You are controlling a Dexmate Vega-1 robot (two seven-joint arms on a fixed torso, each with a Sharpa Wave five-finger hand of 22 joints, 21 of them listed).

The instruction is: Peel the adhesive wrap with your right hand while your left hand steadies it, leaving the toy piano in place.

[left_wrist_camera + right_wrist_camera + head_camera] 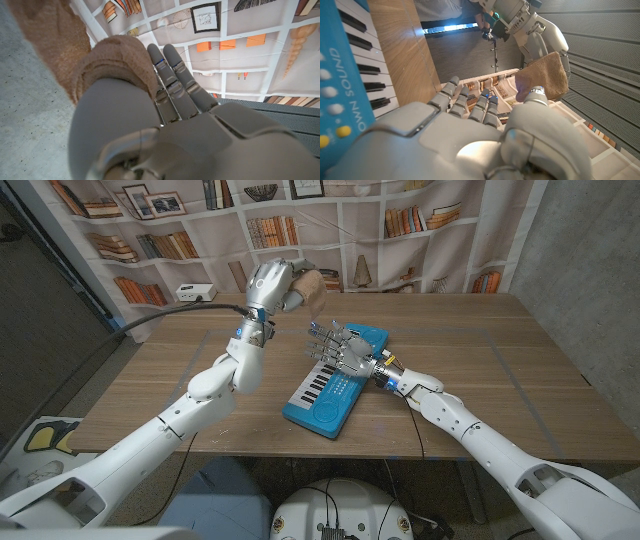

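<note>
My left hand [268, 284] is raised above the back of the table and grips a tan adhesive wrap [306, 288]. In the left wrist view the wrap [102, 57] bulges beside the left hand [165, 125], with a strip trailing off it. The blue toy piano [335, 388] lies at the middle of the table. My right hand [338, 346] hovers well above the piano, fingers spread, holding nothing. From the right wrist, the right hand [470, 140] sits above the piano keys [350, 60], and the wrap [545, 75] hangs well apart in the left hand [532, 27].
The wooden table [500, 350] has bare wood on both sides of the piano. A small white box [195, 292] stands at its back left edge. A bookshelf-print backdrop [420, 225] closes the far side.
</note>
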